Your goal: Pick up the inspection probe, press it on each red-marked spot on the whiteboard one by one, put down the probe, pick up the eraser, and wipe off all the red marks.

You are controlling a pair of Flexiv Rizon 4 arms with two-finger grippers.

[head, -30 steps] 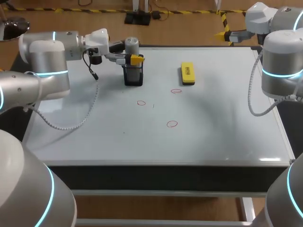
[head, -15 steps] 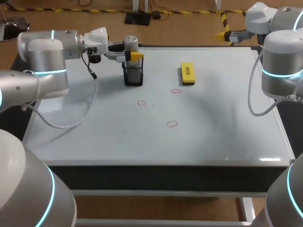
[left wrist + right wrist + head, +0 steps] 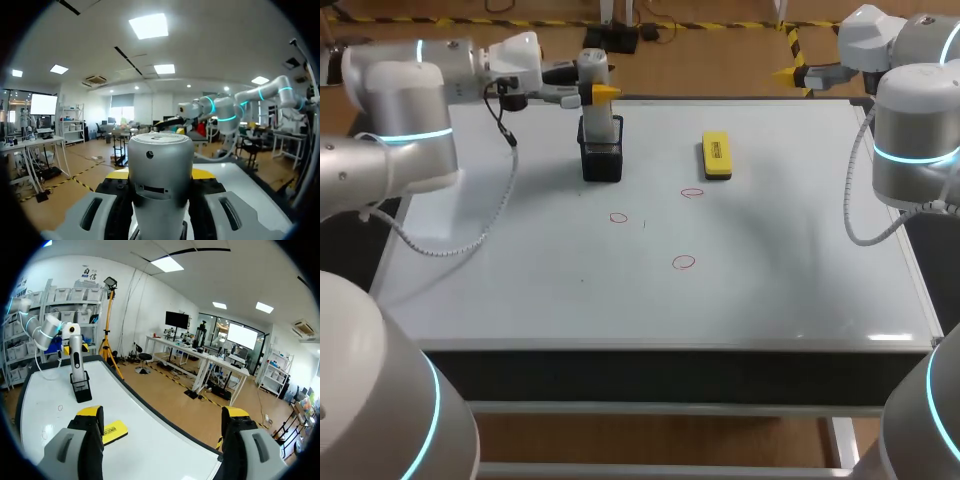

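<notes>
Grey inspection probe is pinched upright by the left end effector, with red marks lying nearer and rightward.

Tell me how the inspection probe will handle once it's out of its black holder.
The inspection probe looks like a rigid, smooth cylinder, so it probably won't flex but might slip in the left pincer. Being round, it would likely roll if laid on the whiteboard. Tall and narrow, it seems apt to tip outside the black holder.

Glossy whiteboard; smooth, matt silvery probe
</notes>
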